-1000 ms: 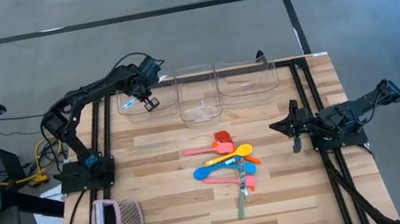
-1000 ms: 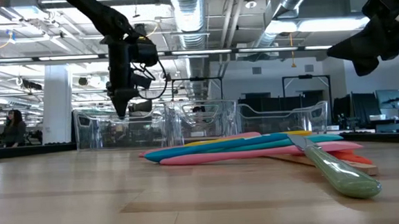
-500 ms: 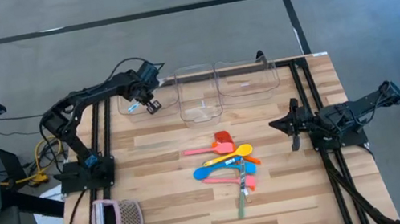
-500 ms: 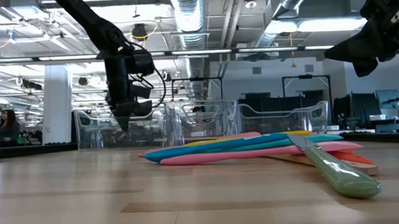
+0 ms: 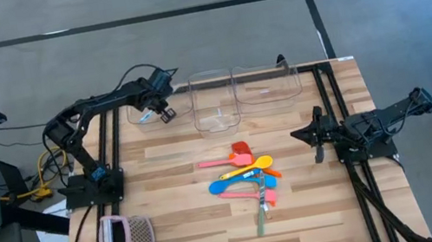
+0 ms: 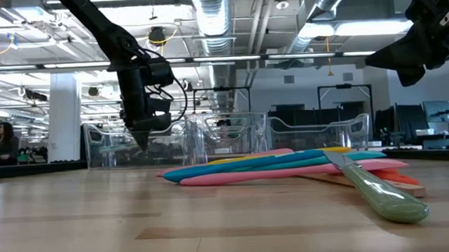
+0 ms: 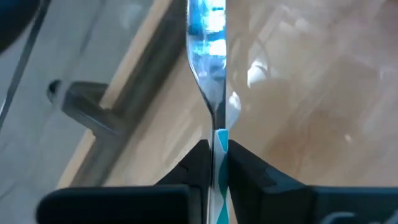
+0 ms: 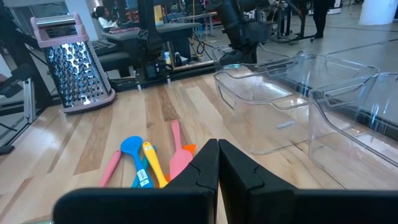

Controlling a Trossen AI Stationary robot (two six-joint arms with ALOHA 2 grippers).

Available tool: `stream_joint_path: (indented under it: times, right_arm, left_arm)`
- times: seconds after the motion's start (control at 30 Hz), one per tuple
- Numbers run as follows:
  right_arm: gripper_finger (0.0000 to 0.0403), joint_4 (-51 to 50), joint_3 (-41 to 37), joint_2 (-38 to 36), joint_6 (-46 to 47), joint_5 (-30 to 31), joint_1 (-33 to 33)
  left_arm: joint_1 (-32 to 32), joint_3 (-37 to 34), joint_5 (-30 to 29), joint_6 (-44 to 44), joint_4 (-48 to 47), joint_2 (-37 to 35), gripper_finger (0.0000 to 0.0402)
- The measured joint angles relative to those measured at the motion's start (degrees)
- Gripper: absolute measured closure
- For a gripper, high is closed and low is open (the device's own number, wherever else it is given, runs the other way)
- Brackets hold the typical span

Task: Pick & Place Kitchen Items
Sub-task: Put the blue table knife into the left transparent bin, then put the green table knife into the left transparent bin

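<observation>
The left gripper (image 7: 217, 163) has its two dark fingers (image 7: 198, 163) pressed flat against a teal-handled utensil (image 7: 214, 74), whose teal-and-white handle sits squeezed between them. Its silvery blade runs straight away from the fingers, narrow at the neck and widening farther out, with blue reflections on the metal; it looks like a knife, though the shape is hard to read at this angle. Beyond it lie the wooden table (image 7: 323, 106) and, seemingly, the clear wall of a plastic bin (image 7: 93, 112).

3 clear bins (image 5: 215, 103), 2 arms (image 5: 90, 107)
</observation>
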Motion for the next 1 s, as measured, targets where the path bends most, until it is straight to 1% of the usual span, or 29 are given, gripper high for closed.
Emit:
stream_joint_path:
  times: [0.2, 0.33, 0.47, 0.6, 0.7, 0.77, 0.87, 1.0]
  right_arm:
    - [0.0400, 0.0, 0.0, 0.0, 0.0, 0.0, 0.0]
    - [0.0400, 0.0, 0.0, 0.0, 0.0, 0.0, 0.0]
    - [0.0400, 0.0, 0.0, 0.0, 0.0, 0.0, 0.0]
    - [0.0400, 0.0, 0.0, 0.0, 0.0, -0.1, 0.0]
    - [0.0400, 0.0, 0.0, 0.0, -1.2, -0.1, 0.0]
    - [0.0400, 0.0, 0.0, 0.0, -2.3, -0.1, 0.0]
    - [0.0400, 0.0, 0.0, 0.0, -3.0, -0.1, 0.0]
    - [0.0400, 0.0, 0.0, 0.0, -3.0, -0.1, 0.0]
  left_arm:
    - [0.0, 0.0, -0.1, -1.1, 1.3, 0.0, 0.0312]
    - [0.0, 0.0, 1.3, -1.3, 1.5, 0.0, 0.0301]
    - [0.0, 0.0, 1.6, -2.8, 2.1, -0.2, 0.0320]
    - [-0.2, 0.8, 1.4, -3.2, 3.2, -1.5, 0.0355]
    - [-0.6, 1.3, 1.2, -3.7, 4.4, -3.9, 0.0382]
    - [-1.0, 1.4, 1.3, -3.8, 5.1, -6.3, 0.0396]
    - [-1.9, 1.5, 1.2, -4.0, 5.3, -11.3, 0.0398]
    - [-4.8, 1.5, 1.1, -5.8, 5.5, -18.8, 0.0399]
